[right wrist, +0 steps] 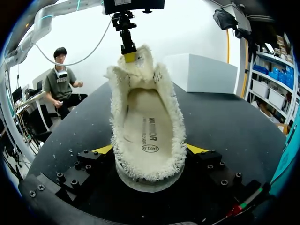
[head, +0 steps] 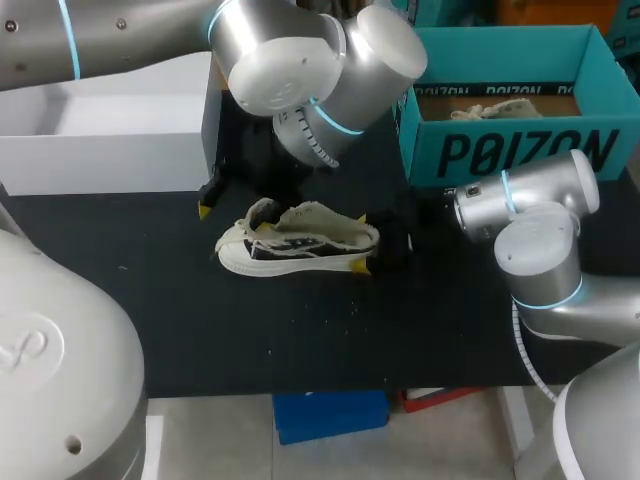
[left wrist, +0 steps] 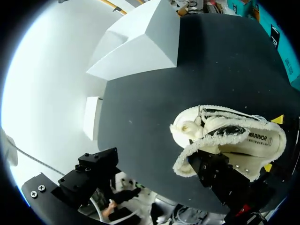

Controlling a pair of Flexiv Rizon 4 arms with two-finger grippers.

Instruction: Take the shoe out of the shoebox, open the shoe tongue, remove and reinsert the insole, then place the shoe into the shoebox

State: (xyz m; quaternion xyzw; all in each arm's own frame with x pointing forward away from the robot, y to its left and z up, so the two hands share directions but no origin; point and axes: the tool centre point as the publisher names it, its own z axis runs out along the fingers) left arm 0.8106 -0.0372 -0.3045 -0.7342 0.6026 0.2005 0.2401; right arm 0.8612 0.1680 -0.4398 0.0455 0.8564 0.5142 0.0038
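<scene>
A cream shoe with black side panels stands on its sole on the black table, toe toward my left arm. My right gripper is shut on its heel, one yellow tip on each side. In the right wrist view the shoe opens toward the camera, with the cream insole lying flat inside and the tongue raised at the far end. My left gripper stands wide open over the toe end, one finger above the shoe, the other finger off to the side. The teal shoebox stands at the back right.
A white box stands at the back left, close behind my left gripper. The other cream shoe lies inside the teal shoebox. Bare black table stretches in front of the shoe.
</scene>
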